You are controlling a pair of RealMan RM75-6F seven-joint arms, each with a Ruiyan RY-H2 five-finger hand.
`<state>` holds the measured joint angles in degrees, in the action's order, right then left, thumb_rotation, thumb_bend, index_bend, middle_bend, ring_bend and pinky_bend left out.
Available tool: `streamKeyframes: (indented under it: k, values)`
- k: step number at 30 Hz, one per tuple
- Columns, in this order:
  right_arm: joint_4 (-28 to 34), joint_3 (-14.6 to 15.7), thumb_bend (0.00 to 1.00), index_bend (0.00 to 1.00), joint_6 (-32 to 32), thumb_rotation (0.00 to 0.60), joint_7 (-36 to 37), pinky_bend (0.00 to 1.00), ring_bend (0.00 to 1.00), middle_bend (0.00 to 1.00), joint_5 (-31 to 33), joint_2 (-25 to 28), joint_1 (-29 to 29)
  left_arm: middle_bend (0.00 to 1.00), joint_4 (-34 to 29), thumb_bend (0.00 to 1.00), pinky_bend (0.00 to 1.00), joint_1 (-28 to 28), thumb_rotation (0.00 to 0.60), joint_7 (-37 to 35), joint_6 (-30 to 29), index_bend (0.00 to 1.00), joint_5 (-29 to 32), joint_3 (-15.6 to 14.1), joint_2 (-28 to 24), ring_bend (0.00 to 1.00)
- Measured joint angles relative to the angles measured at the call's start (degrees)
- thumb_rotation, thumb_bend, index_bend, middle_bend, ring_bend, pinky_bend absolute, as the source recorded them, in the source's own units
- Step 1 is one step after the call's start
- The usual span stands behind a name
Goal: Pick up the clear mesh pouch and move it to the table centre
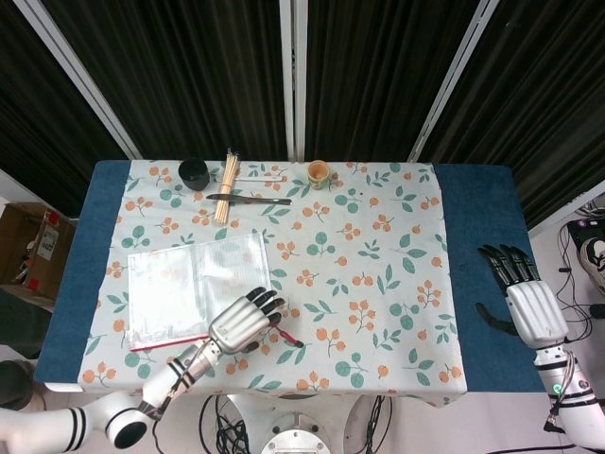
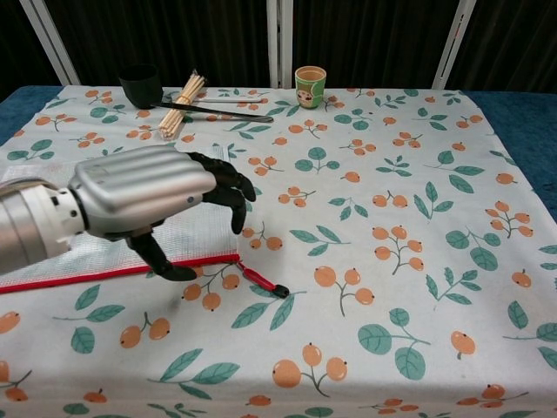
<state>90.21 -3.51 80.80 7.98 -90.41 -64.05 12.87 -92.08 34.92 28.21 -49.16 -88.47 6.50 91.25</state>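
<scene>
The clear mesh pouch [image 1: 189, 288] with a red zip edge lies flat on the left half of the floral cloth [image 1: 378, 284]. Its red zip pull [image 1: 288, 338] trails off the near right corner. My left hand [image 1: 244, 320] hovers over that corner, fingers spread and curved, holding nothing. The chest view shows the same hand [image 2: 161, 205] large, covering much of the pouch [image 2: 207, 239], thumb near the red edge; contact cannot be judged. My right hand [image 1: 525, 298] is open beside the blue right table edge, seen only in the head view.
Along the far edge stand a black cup [image 1: 194, 171], a bundle of bamboo sticks [image 1: 227, 184], a dark utensil [image 1: 250, 200] and a small patterned cup [image 1: 319, 172]. A cardboard box [image 1: 33, 248] sits on the floor at the left.
</scene>
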Motion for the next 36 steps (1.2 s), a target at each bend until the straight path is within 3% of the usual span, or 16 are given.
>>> streamKeyframes:
  k: [7,16,29,36]
  values:
    - [-0.67,0.05,0.22,0.02,-0.32,0.600,0.68,0.05,0.00,0.07,0.42,-0.11,-0.03,0.18,3.21,0.20,0.17,3.35,0.600,6.62,2.62,0.44,7.16,1.25,5.56,0.13]
    - [-1.71,0.11,0.21,0.02,-0.31,0.600,1.83,0.05,0.00,0.07,0.65,-0.48,-0.20,0.18,5.08,0.24,0.17,5.82,0.600,10.06,3.12,0.46,13.17,0.98,8.98,0.13]
    - [-2.35,0.16,0.21,0.02,-0.58,0.600,2.52,0.05,0.00,0.07,0.76,-0.59,-0.17,0.18,7.11,0.31,0.17,7.58,0.600,11.54,1.35,0.51,16.84,-0.96,11.50,0.13]
    - [-2.27,0.10,0.21,0.02,-0.92,0.600,2.37,0.05,0.00,0.07,1.00,-0.61,-0.05,0.18,8.73,0.40,0.17,8.13,0.600,10.27,0.52,0.55,17.02,-1.71,12.28,0.13]
